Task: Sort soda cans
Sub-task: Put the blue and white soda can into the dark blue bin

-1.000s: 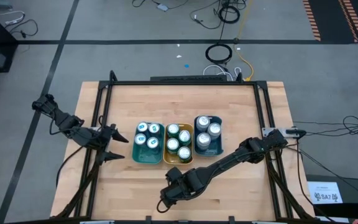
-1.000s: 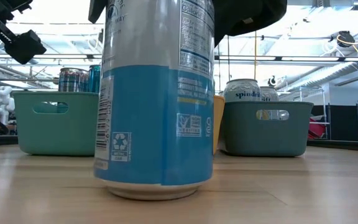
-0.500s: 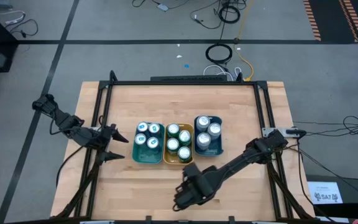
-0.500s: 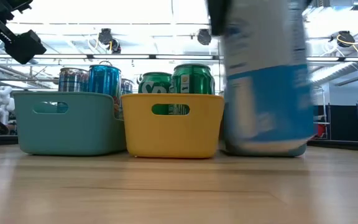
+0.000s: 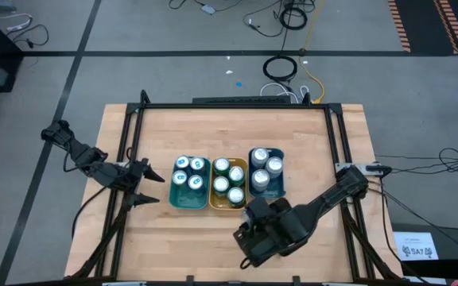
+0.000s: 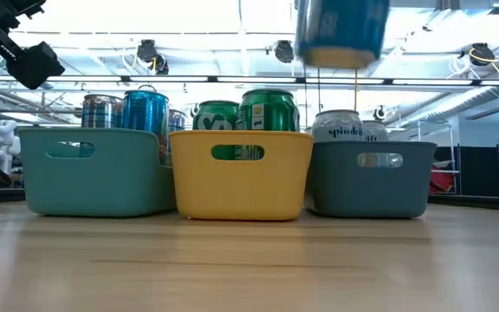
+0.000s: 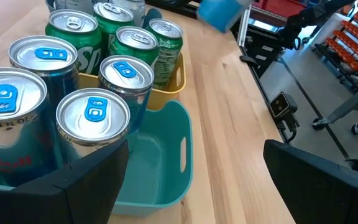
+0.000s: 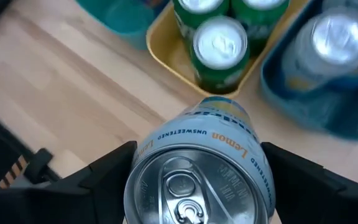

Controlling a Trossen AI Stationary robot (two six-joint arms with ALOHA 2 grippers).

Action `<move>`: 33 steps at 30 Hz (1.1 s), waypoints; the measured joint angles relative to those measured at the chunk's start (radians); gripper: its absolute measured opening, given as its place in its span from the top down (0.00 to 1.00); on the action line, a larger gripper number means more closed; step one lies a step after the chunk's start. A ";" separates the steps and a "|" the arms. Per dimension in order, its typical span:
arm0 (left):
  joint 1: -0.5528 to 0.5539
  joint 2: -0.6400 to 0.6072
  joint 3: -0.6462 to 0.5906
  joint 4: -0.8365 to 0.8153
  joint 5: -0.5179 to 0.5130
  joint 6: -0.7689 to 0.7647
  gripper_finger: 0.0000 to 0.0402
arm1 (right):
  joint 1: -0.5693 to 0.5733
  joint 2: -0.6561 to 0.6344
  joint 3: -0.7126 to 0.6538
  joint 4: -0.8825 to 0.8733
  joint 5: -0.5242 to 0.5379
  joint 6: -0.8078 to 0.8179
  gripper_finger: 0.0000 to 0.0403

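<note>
Can [image 8: 197,168] in our right gripper [image 8: 197,186], clamped between both fingers, hangs above the table at six o'clock of the yellow tray [image 5: 227,203]. Farther off at nine o'clock, our left gripper [image 5: 137,184] waits spread wide beside the teal tray [image 5: 183,202].

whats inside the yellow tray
The yellow tray holds green soda cans, upright with silver tops; four tops show from above. Its floor is partly covered by them.

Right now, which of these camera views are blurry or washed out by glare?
Low view: the lifted can is motion-smeared against bright ceiling lights, while the yellow tray stays sharp. Left wrist view: the same can is a blue blur. Right wrist view: the can's top is crisp, the trays behind it soft.
</note>
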 joint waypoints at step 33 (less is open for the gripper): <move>0.000 0.000 0.000 0.009 -0.092 0.000 0.05 | -0.240 -0.679 -1.071 0.433 -0.099 -0.195 0.27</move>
